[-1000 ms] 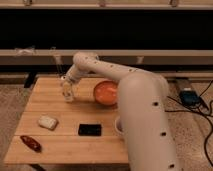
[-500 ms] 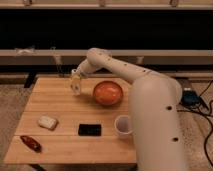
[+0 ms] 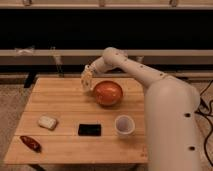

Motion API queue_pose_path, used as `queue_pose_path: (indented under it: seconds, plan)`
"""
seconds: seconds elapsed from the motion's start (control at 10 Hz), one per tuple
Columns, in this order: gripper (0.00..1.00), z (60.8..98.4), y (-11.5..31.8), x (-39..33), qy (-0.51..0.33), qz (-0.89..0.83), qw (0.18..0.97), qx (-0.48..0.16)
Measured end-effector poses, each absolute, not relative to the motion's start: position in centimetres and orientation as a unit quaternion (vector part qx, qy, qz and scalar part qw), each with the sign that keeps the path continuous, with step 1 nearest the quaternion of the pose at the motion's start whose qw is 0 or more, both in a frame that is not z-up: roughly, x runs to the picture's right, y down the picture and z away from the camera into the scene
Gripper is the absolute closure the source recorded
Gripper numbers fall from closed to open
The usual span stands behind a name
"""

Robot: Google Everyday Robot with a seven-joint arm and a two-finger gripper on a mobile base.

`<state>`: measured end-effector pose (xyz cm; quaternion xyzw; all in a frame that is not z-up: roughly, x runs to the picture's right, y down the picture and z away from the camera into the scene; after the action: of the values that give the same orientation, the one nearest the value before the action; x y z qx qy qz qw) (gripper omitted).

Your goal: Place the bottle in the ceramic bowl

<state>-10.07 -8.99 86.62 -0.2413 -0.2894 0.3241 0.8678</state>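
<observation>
As the white arm (image 3: 150, 90) is swung rightward over the bench (image 3: 60, 102), its load is brought from above the bench's left-centre, where it was seen a second ago, to just beside the left rim of the orange bowl (image 3: 108, 93). A white cup (image 3: 124, 125), a black block (image 3: 90, 129), a pale packet (image 3: 47, 122) and a red item (image 3: 31, 143) are left nearer the front. The hand (image 3: 87, 79) is closed around the bottle (image 3: 85, 85), which is held clear of the wood. The carry is judged nearly done; a short move right and a release over the bowl are still needed.
</observation>
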Motion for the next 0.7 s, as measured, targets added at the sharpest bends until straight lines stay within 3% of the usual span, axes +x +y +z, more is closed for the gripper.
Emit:
queue_pose_path:
  seconds: [0.5, 0.7]
  plan:
    - [1.00, 81.0, -10.6, -7.5, -0.315, 0.335, 0.867, -0.189]
    - [1.00, 80.5, -10.7, -6.7, -0.300, 0.345, 0.871, -0.181]
